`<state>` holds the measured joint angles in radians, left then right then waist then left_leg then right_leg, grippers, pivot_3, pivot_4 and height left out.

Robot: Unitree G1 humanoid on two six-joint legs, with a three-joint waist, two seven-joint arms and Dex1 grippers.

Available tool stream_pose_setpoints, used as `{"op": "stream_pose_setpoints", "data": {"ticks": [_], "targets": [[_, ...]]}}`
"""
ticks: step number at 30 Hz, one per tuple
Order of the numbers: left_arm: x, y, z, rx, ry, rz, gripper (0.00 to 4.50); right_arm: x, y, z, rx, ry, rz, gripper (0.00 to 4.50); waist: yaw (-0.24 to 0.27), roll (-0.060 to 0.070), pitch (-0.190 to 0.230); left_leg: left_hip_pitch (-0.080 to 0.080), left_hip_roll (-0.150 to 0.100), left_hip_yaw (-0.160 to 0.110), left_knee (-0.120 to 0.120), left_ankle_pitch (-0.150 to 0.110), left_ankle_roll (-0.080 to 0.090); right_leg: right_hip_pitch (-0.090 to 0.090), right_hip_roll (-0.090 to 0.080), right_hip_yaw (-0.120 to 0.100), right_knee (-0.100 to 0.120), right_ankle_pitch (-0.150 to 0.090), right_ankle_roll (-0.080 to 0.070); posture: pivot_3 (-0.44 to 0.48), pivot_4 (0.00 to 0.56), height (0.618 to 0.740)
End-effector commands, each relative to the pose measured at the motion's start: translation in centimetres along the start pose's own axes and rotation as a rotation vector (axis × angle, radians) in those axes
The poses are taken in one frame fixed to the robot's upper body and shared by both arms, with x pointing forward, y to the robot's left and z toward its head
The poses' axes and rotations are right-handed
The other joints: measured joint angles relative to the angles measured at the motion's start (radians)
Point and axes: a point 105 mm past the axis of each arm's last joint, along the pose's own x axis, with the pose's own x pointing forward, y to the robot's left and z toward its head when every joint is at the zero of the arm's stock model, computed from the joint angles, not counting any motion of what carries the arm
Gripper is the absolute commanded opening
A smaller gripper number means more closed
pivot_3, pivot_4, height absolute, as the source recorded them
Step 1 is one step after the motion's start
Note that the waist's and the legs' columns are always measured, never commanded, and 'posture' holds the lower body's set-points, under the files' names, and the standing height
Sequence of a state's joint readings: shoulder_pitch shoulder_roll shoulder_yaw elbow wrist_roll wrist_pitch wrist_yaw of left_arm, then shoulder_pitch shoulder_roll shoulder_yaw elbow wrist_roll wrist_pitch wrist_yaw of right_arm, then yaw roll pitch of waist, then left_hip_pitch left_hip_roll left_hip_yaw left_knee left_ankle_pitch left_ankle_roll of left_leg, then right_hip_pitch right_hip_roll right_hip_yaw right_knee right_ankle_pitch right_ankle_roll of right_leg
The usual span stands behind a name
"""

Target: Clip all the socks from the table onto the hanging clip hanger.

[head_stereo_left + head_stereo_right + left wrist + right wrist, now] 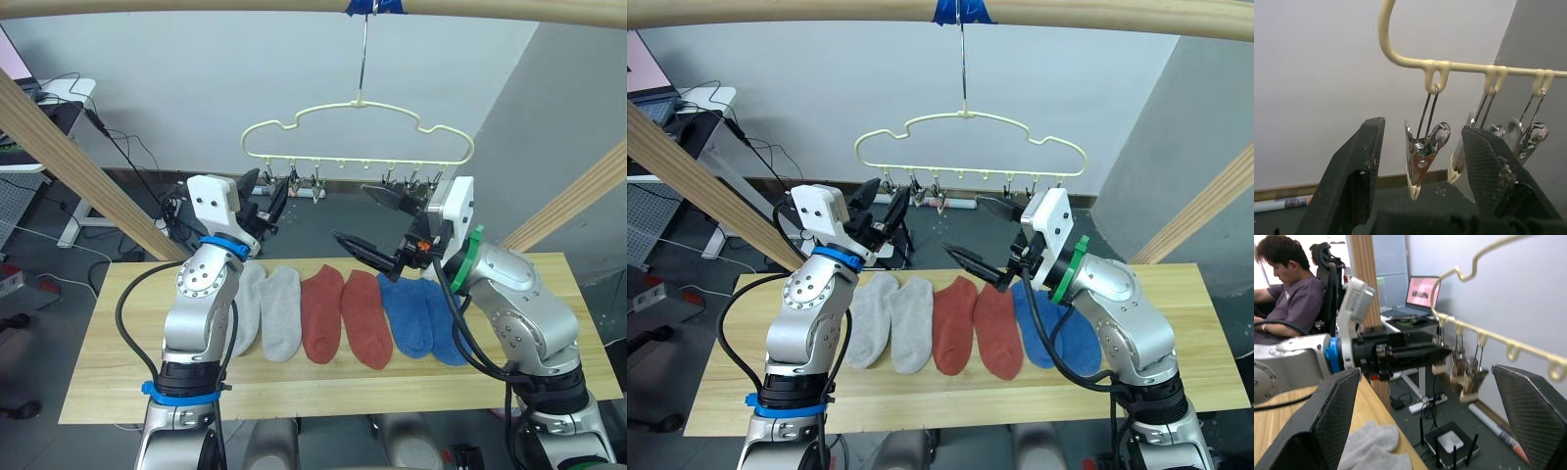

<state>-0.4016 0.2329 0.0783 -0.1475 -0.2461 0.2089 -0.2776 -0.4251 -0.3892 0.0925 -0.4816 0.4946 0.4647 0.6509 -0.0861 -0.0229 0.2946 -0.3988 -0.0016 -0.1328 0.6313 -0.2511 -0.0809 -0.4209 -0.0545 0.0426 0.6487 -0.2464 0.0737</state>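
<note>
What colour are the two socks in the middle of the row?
Rust red socks, lying flat on the table; clearest in the left eye view.

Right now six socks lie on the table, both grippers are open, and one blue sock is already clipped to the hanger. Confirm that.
Wrong on the last point: the left eye view shows the clip hanger bare, both blue socks on the table. The rest stands.
</note>
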Motion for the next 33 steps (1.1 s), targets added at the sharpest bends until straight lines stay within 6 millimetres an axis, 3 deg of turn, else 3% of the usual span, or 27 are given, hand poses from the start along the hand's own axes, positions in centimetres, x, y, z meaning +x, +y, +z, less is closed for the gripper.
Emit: {"op": "stream_pose_setpoints", "data": {"ticks": [1,19,26,29,33], "targets": [[0.0,0.1,1.1,0.019,-0.046,0.001,2.72,0.3,0.8,1.5,-0.025,-0.046,0.029,4.50,0.000,0.000,0.000,0.000,0.000,0.000,0.000,0.000,0.000,0.000,0.000,0.000,0.000,0.000,0.000,-0.143,0.320,0.740],[0.4,0.7,1.4,0.054,-0.071,0.051,2.72,0.4,0.8,1.9,-0.010,-0.046,0.035,4.50,0.000,0.000,0.001,0.000,0.000,0.000,0.000,0.000,0.000,0.000,0.000,0.000,0.000,0.000,0.000,-0.149,0.332,0.740],[0.4,0.3,1.6,0.056,-0.083,0.030,0.82,-0.2,0.4,0.8,0.016,-0.012,0.007,4.50,0.000,0.000,0.004,0.000,0.000,0.000,0.000,0.000,0.000,0.000,0.000,0.000,0.000,0.000,0.000,-0.150,0.336,0.740],[0.4,0.2,1.7,0.055,-0.085,0.032,0.78,-1.3,0.1,-0.9,0.043,0.043,-0.026,4.50,0.001,0.000,0.005,0.000,0.000,0.000,0.000,0.000,0.000,0.000,0.000,0.000,0.000,0.000,0.000,-0.148,0.338,0.740],[0.5,0.5,2.1,0.068,-0.094,0.037,0.64,-4.8,0.0,-5.1,0.069,0.215,-0.075,4.50,0.004,-0.001,0.006,-0.001,0.000,0.000,0.000,0.000,0.000,0.000,0.000,0.000,-0.001,0.000,0.000,-0.143,0.342,0.740]]}}
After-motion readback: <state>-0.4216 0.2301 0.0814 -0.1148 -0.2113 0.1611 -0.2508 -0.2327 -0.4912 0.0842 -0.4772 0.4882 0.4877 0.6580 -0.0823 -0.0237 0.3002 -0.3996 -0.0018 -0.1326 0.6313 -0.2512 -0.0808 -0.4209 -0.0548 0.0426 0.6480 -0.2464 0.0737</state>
